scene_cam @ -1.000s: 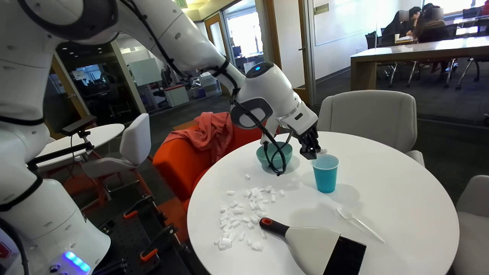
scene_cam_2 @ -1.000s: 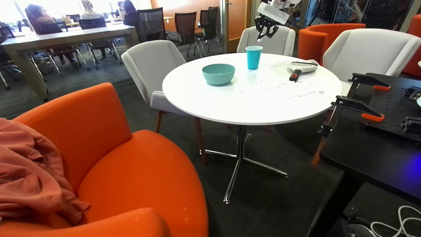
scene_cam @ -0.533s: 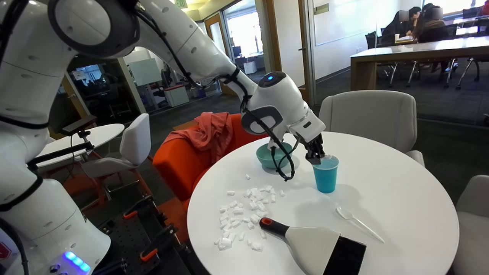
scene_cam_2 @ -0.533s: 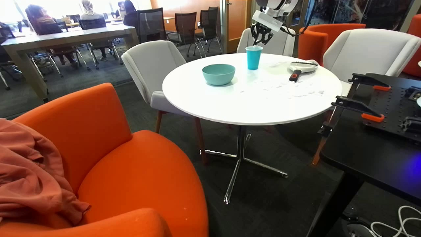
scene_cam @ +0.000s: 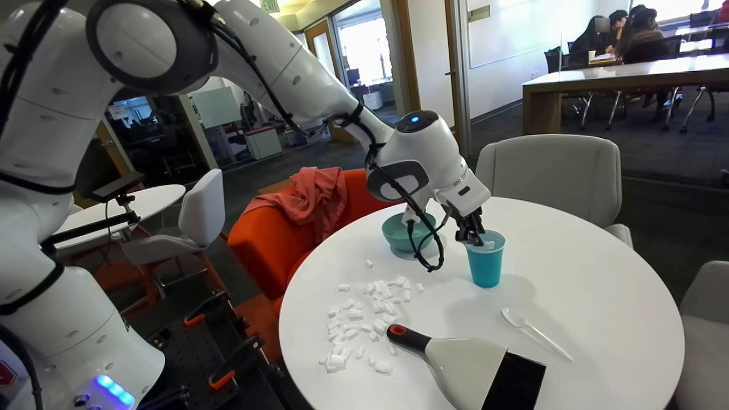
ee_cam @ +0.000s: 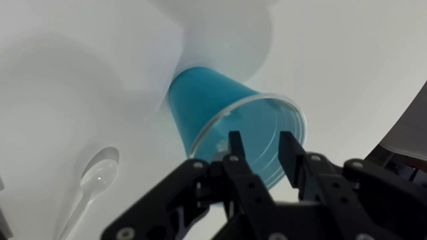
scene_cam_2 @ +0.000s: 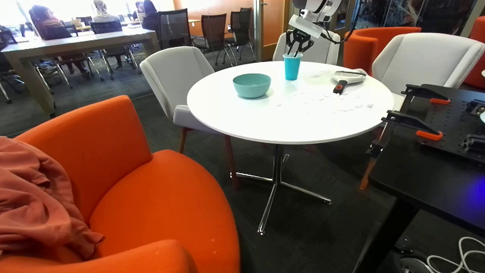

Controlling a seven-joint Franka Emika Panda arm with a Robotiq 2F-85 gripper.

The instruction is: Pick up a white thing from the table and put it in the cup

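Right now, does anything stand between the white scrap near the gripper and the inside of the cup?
Nothing visible. The gripper is open right at the top of the cup, and in an exterior view the white scrap appears within the cup's opening; how deep it sits can't be told.

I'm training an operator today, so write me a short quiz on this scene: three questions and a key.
1. True or false: the cup stands upright.
2. In the wrist view, what lies near the cup? A) fork B) spoon C) knife
3. Fill in: at the cup's mouth, the gripper is ____ (open or shut).

Key: 1 true; 2 B; 3 open.
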